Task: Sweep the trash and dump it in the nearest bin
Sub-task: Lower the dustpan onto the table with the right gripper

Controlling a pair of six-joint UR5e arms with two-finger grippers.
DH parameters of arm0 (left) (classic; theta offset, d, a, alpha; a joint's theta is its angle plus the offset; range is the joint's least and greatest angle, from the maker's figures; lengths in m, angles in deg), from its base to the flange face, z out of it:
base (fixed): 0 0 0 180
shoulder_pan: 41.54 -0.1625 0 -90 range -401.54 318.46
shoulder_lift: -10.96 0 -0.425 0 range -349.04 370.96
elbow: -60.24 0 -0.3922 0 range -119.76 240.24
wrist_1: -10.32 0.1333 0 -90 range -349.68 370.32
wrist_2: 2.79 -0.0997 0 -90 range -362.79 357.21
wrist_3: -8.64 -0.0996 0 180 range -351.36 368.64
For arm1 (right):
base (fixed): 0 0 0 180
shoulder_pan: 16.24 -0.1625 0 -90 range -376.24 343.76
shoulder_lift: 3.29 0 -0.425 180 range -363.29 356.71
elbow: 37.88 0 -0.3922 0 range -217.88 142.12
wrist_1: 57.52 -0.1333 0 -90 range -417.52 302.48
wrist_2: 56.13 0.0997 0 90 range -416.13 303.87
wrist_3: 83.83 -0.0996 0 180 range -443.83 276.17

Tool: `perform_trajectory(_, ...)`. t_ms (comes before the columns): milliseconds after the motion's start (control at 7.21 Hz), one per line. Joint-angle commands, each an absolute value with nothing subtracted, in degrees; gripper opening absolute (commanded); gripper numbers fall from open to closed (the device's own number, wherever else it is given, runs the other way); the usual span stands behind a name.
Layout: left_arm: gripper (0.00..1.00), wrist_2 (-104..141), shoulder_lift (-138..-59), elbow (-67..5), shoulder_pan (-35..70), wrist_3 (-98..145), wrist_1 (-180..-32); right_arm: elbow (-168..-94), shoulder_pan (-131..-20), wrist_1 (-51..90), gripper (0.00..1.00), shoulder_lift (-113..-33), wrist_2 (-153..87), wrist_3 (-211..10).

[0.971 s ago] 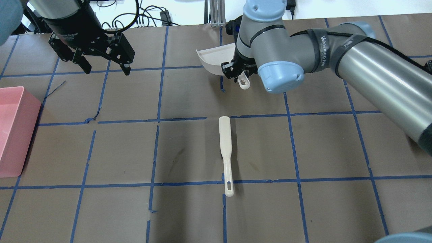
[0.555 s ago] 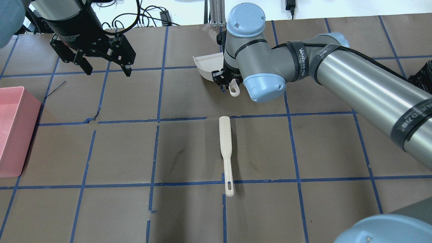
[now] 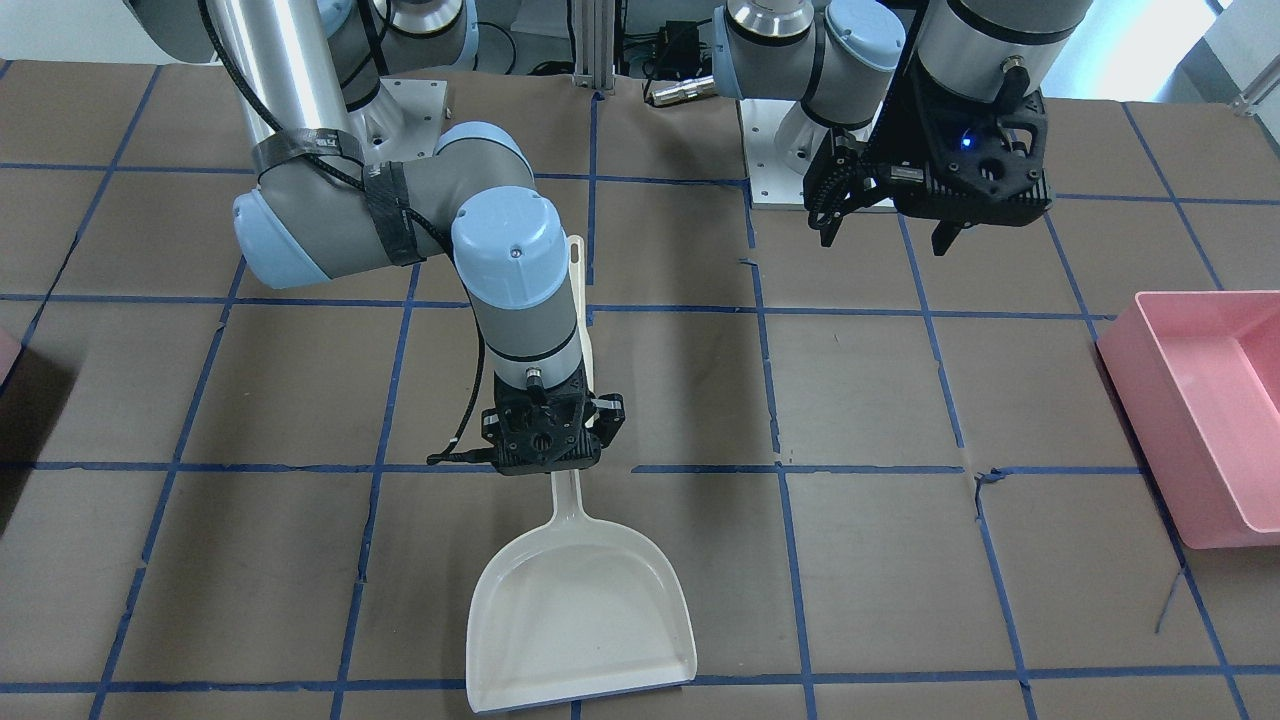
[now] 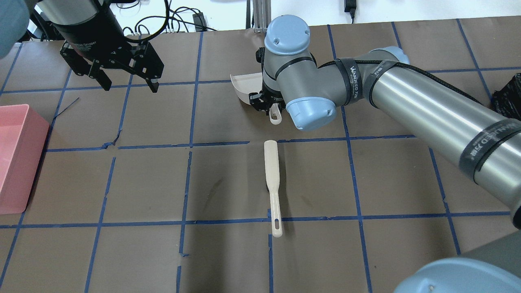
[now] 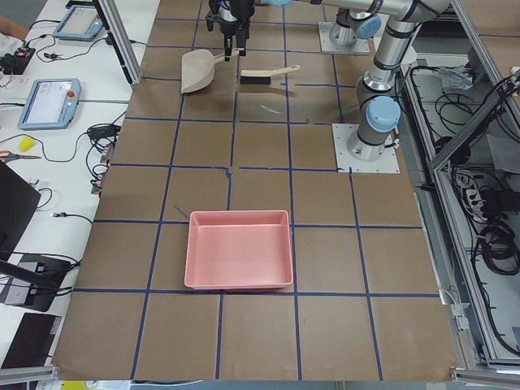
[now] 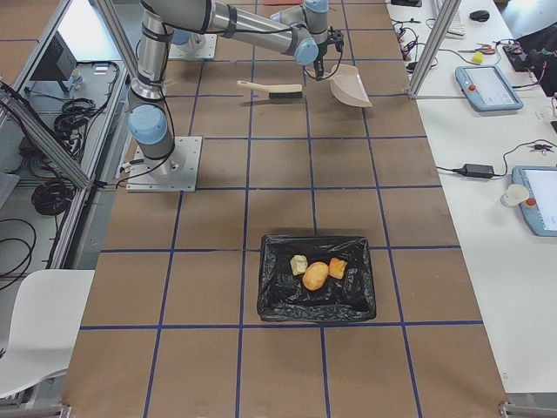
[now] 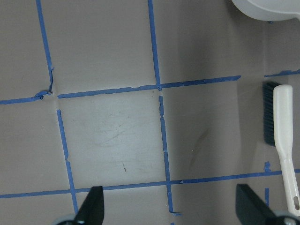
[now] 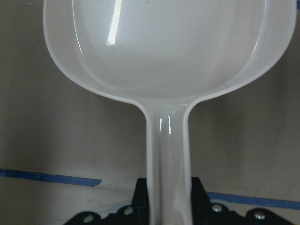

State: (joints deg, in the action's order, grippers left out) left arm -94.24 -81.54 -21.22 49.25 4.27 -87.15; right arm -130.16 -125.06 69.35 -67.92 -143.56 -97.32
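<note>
My right gripper [image 3: 548, 445] is shut on the handle of the white dustpan [image 3: 580, 615], whose pan is empty in the right wrist view [image 8: 164, 47]. From overhead, the dustpan [image 4: 243, 83] sticks out from under my right gripper [image 4: 265, 102] at the table's far middle. The trash, three small pieces [image 6: 316, 273], lies inside the black-lined bin [image 6: 283, 305]. A white brush [image 4: 272, 183] lies flat near the table's middle. My left gripper [image 4: 130, 87] hangs open and empty at the far left, also shown in the left wrist view [image 7: 171, 211].
A pink bin [image 4: 16, 158] stands at the left edge, also seen from the front [image 3: 1200, 400]. The black-lined bin's corner [image 4: 506, 99] shows at the right edge. Blue tape lines grid the brown table cover. Cables lie beyond the far edge.
My right arm has swung leftward in the overhead view, carrying the dustpan with it. The left gripper and the brush have not moved.
</note>
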Motion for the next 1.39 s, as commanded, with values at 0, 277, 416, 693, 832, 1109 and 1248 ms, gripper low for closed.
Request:
perform_trajectory(0,1.00,-94.5,-81.4,-21.1,49.3,4.1,-87.1,-130.5,-125.9,69.9,0.00,-67.3,-143.5,-97.4)
perform_trajectory(277,1.00,-94.8,-81.3,-20.9,49.3,3.6,-87.1,-130.9,-126.2,70.6,0.03,-66.9,-143.8,-97.3)
perform_trajectory(416,1.00,-95.0,-81.1,-20.7,49.2,3.6,-87.1,-131.0,-126.3,70.6,0.04,-66.2,-143.7,-97.3)
perform_trajectory(693,1.00,-94.6,-81.1,-20.8,49.3,4.2,-87.1,-131.0,-126.3,70.5,0.07,-65.9,-143.6,-97.3)
perform_trajectory(832,1.00,-94.6,-80.9,-20.9,49.3,3.9,-87.1,-131.0,-126.3,70.6,0.20,-65.8,-143.6,-97.2)
perform_trajectory(1109,1.00,-94.5,-81.0,-21.0,49.3,4.2,-87.1,-131.0,-126.3,70.6,0.76,-65.3,-143.6,-97.2)
perform_trajectory(1248,1.00,-94.5,-81.0,-21.1,49.2,4.2,-87.1,-130.9,-126.3,70.6,0.72,-65.2,-143.6,-97.2)
